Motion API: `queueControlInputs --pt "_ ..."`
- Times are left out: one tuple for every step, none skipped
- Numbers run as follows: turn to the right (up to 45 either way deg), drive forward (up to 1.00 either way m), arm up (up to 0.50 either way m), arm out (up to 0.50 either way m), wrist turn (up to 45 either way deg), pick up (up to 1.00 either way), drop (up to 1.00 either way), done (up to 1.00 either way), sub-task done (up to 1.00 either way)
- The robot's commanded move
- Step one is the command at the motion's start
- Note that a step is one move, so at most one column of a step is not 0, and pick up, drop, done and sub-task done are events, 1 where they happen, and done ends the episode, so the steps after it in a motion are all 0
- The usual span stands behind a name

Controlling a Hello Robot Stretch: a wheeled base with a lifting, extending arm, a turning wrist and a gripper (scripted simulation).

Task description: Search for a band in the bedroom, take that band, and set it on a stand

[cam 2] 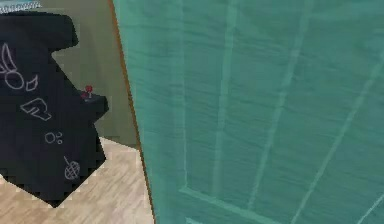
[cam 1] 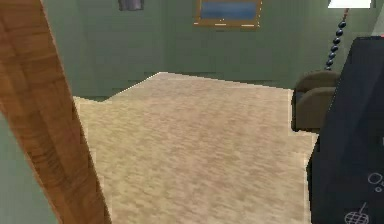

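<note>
Ahead in the forward view a tan carpeted floor (cam 1: 200,130) stretches to grey-green walls. A wooden door frame edge (cam 1: 45,110) leans across the forward view's left. In the arm side view a teal panelled door (cam 2: 270,110) stands close by, with a wood edge along its left side.
A black arcade cabinet (cam 1: 350,140) with white drawings stands at the forward view's right and again as the arcade cabinet (cam 2: 45,100) at the arm side view's left. A dark armchair (cam 1: 315,98) sits behind it. A framed picture (cam 1: 228,12) hangs on the far wall. A lamp pole (cam 1: 338,40) rises at the right.
</note>
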Motion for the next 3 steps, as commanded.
queueControlInputs --pt "0.0 0.75 0.0 0.0 0.0 0.0 0.0 0.0 0.0" --pt "-45.0 0.0 0.0 0.0 0.0 0.0 0.0 0.0 0.0" --pt "-15.0 0.0 0.0 0.0 0.0 0.0 0.0 0.0 0.0"
